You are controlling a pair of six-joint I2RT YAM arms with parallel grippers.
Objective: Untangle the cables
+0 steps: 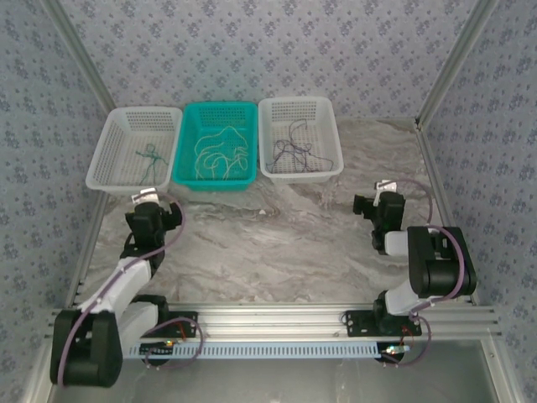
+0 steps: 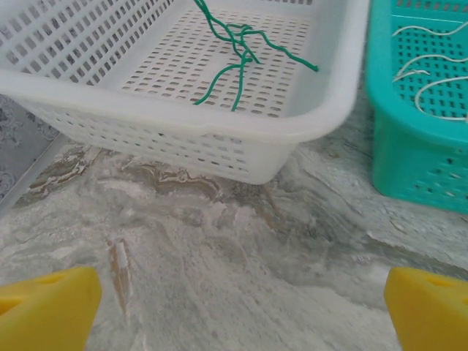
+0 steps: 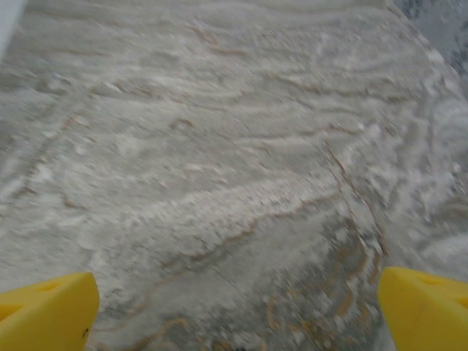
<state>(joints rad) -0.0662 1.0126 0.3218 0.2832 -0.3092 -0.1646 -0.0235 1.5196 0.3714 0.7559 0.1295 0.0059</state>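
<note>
Two pincers: you have both spread wide and empty, low over the marbled tabletop (image 1: 277,243).
Left pincer (image 2: 238,314): jaws fully apart. Its yellow fingertips (image 2: 44,307) sit at the outer edges of the wrist view with bare tabletop between them. It grips nothing and touches no cable. It points at the near wall of the left white basket (image 2: 183,139), close to it but apart.
Right pincer (image 3: 234,314): jaws just as wide, with blurred bare tabletop between the tips. It holds nothing. From above you see it off the near right corner of the right white basket (image 1: 300,102).
Green cable (image 2: 238,55): a loose knotted bundle lying on the floor of the left white basket.
Pale cable (image 1: 220,151): looping strands inside the teal basket (image 1: 220,107), the middle one of the row.
Dark cable (image 1: 289,151): a thin tangle on the floor of the right white basket.
</note>
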